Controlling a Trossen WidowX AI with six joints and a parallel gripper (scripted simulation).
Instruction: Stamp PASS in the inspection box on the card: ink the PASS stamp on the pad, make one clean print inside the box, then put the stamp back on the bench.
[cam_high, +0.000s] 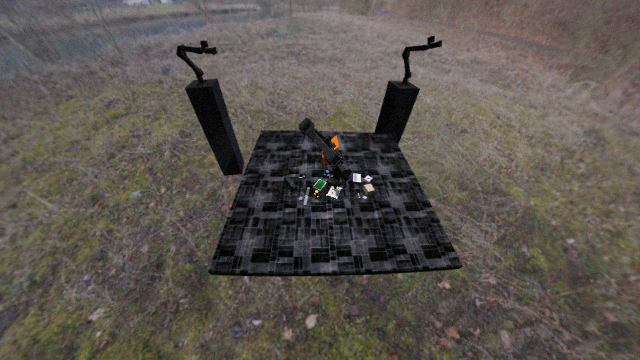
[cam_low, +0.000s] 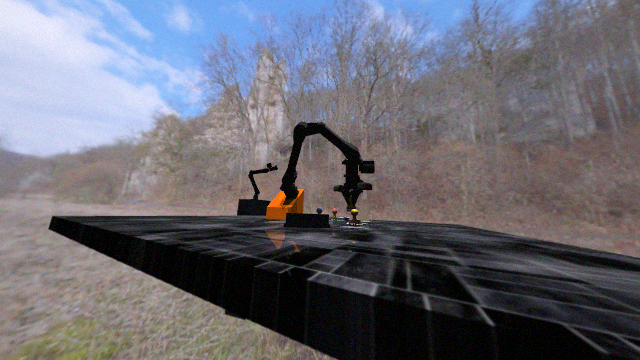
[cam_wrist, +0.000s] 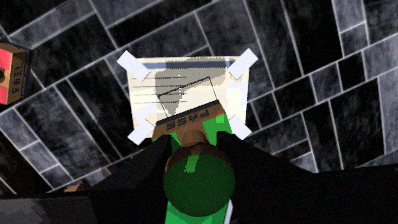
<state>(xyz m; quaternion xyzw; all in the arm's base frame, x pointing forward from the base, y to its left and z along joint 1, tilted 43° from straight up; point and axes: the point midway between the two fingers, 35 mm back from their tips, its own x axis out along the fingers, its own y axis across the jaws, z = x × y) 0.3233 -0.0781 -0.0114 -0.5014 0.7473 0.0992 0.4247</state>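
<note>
My gripper (cam_high: 345, 175) (cam_low: 352, 206) (cam_wrist: 193, 141) points down, shut on the PASS stamp (cam_wrist: 199, 182), which has a green knob and a brown base lettered PASS. The stamp's base overlaps the near part of the cream card (cam_high: 334, 192) (cam_wrist: 142, 110). The card is held by white tape at its corners. The inspection box (cam_wrist: 214, 89) is a thin outline just beyond the base; its near edge is hidden, and no print shows in its visible part. Height above the card is hard to tell. The green ink pad (cam_high: 320, 184) (cam_wrist: 175, 216) lies to the card's left in the top view.
A red stamp (cam_low: 334, 211) (cam_wrist: 6, 75) stands beside the card. A yellow-knobbed stamp (cam_high: 316, 193) (cam_low: 354, 214) is near the pad, and a blue-knobbed one (cam_high: 327, 172) (cam_low: 319, 210) behind it. A pale strip (cam_high: 306, 196), tan block (cam_high: 369, 188), white sheet (cam_high: 356, 178) and dark block (cam_low: 306, 220) lie around.
</note>
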